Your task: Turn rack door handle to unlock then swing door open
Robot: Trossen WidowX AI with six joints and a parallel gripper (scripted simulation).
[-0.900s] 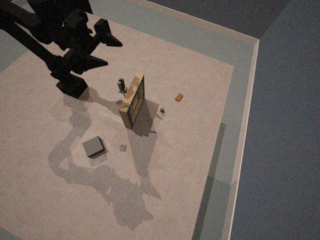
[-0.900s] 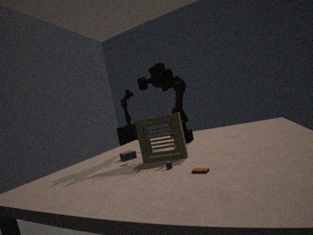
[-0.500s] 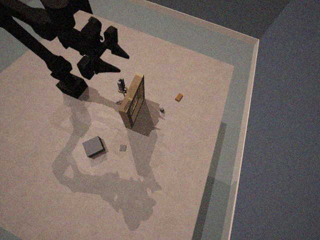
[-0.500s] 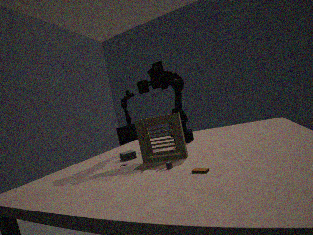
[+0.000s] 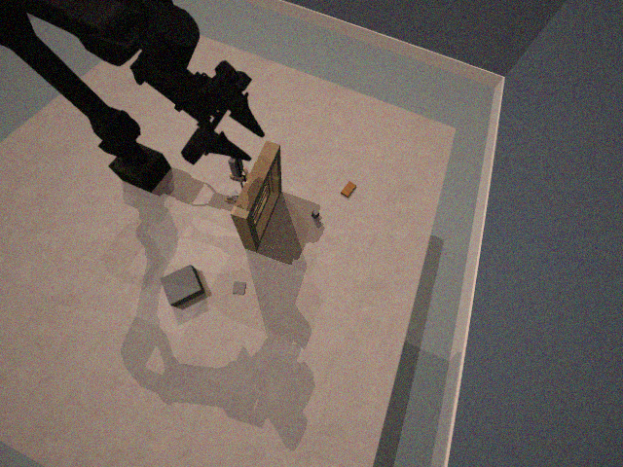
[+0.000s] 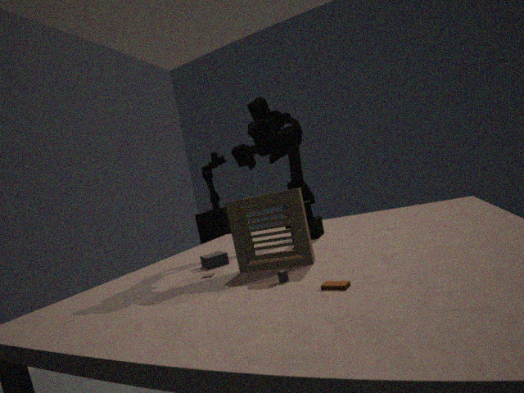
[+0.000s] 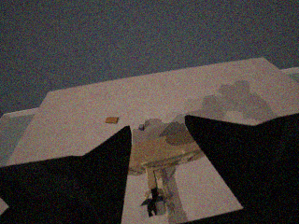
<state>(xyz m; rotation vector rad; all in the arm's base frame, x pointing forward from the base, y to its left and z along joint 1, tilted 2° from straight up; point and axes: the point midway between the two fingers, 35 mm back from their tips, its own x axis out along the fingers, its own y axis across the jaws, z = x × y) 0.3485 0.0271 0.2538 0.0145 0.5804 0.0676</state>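
Note:
The wooden rack frame [image 5: 244, 233] [image 6: 240, 238] [image 7: 156, 148] stands upright on the table [image 5: 351, 302] [image 6: 381, 330] [image 7: 84, 105]. Slats show through its opening in the exterior view. The small grey and dark handle [image 5: 235, 167] [image 7: 154, 203] sticks out on the arm's side of the frame. Its exact turn and the door's angle are hard to tell in the dim light. My gripper [image 5: 256, 146] [image 6: 262, 164] [image 7: 158, 124] is open and empty. It hangs above the rack's top and the handle, with no contact visible.
A grey box [image 5: 182, 285] [image 6: 214, 259] and a flat grey tile [image 5: 238, 288] [image 6: 207, 275] lie to one side of the rack. Beyond it are a small dark cylinder [image 5: 315, 215] [image 6: 282, 277] and an orange block [image 5: 348, 189] [image 6: 335, 286] [image 7: 111, 119]. A dark arm-like shape [image 6: 210, 182] stands at the back left.

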